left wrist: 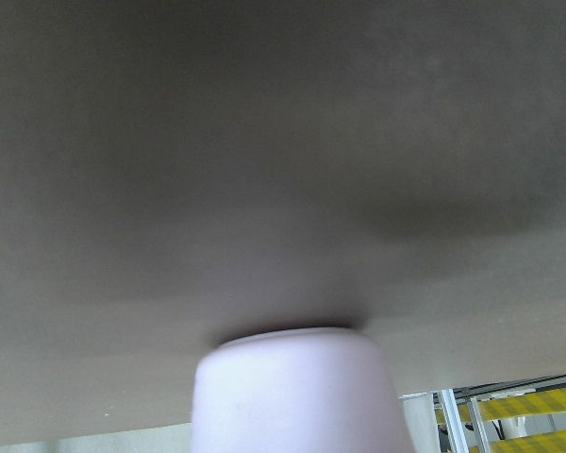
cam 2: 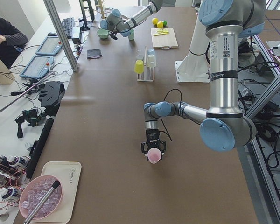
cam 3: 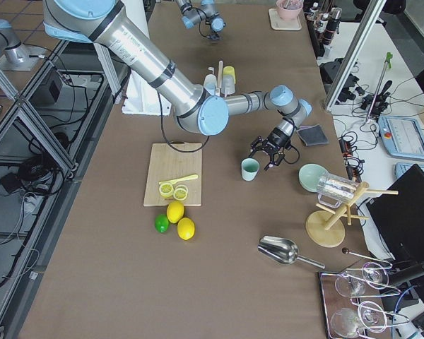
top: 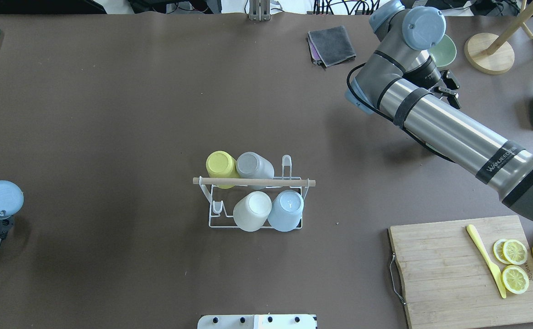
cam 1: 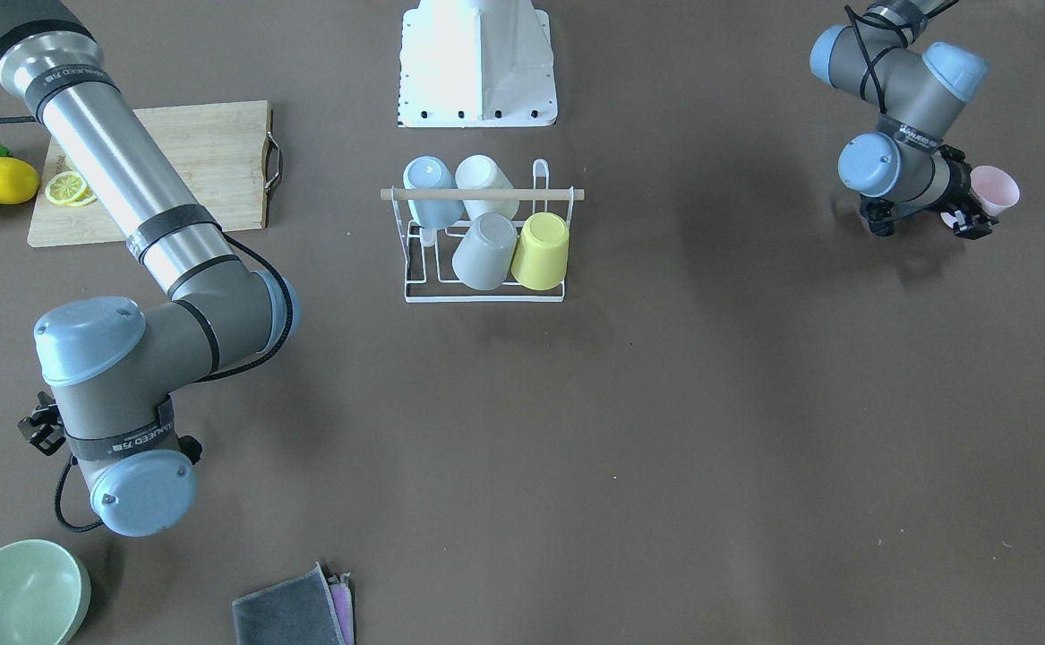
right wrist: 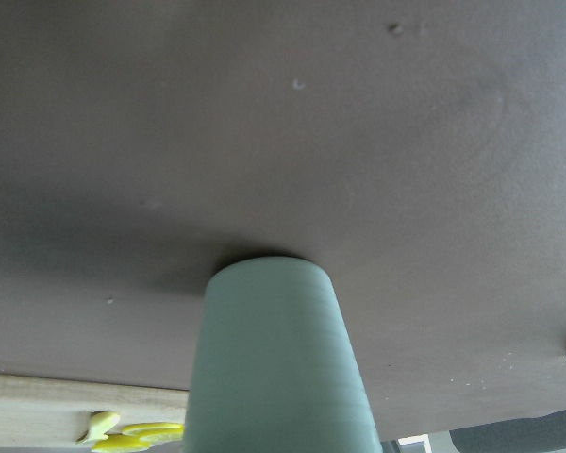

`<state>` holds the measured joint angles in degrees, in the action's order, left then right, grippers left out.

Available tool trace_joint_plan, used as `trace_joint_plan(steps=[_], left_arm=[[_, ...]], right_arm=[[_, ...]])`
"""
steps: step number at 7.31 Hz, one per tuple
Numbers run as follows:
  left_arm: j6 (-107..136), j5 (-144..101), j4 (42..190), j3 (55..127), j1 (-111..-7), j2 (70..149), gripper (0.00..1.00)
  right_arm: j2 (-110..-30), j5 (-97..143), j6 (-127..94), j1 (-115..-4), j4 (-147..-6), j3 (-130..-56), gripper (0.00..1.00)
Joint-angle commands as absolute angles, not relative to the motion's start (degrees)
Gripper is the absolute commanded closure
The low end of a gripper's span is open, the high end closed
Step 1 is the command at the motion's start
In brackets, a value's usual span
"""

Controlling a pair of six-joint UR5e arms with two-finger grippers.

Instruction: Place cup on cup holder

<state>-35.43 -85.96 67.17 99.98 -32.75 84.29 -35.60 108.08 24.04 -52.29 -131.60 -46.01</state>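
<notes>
The cup holder (cam 1: 484, 296) is a white wire rack with a wooden rod (top: 253, 182) across its top, mid-table. Blue, white, grey and yellow cups sit upside down on its prongs. My left gripper (cam 1: 977, 195) is at my far left, open at a pink cup (cam 1: 995, 190) that stands on the table; the cup also shows in the left wrist view (left wrist: 297, 389). My right gripper (cam 3: 267, 157) is open beside a teal cup (cam 3: 249, 169), close but apart. That cup stands upright in the right wrist view (right wrist: 275, 363).
A wooden cutting board (top: 449, 274) with lemon slices and a yellow knife lies at my near right, lemons beside it. A green bowl (cam 1: 16, 596) and folded cloths (cam 1: 294, 614) lie at the far right. The robot base (cam 1: 477, 63) stands behind the rack.
</notes>
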Motion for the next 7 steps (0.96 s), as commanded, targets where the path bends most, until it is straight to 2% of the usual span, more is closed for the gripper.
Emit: trace_joint_plan(steps=[1,2,3,4,5,6,7], left_arm=[[-35.6,-86.0,67.2,100.5,-33.0,84.3,0.49],[-35.9,-86.0,67.2,101.4,-33.2,84.2,0.59],[-36.2,-86.0,67.1,103.8,-33.6,83.6,0.64],[-37.3,-86.0,67.1,108.7,-33.7,80.7,0.70],[-45.4,-86.5,67.2,111.9,-40.0,80.5,0.70],[-52.7,-87.0,67.2,113.2,-47.8,83.5,0.70],[-52.9,-90.4,67.2,114.1,-49.4,85.1,0.70]], right_arm=[[-35.5,108.1,24.3,-51.9,-131.6,-45.4,0.01],[-35.5,108.3,24.3,-51.7,-131.6,-45.2,0.01],[-35.5,108.3,24.3,-51.3,-131.6,-45.2,0.01],[-35.6,108.1,24.7,-50.7,-131.6,-45.1,0.01],[-35.6,108.0,25.4,-50.2,-131.5,-44.3,0.01],[-35.6,107.8,25.5,-49.8,-131.5,-44.2,0.01],[-35.6,106.8,25.7,-49.2,-131.1,-43.7,0.01]])
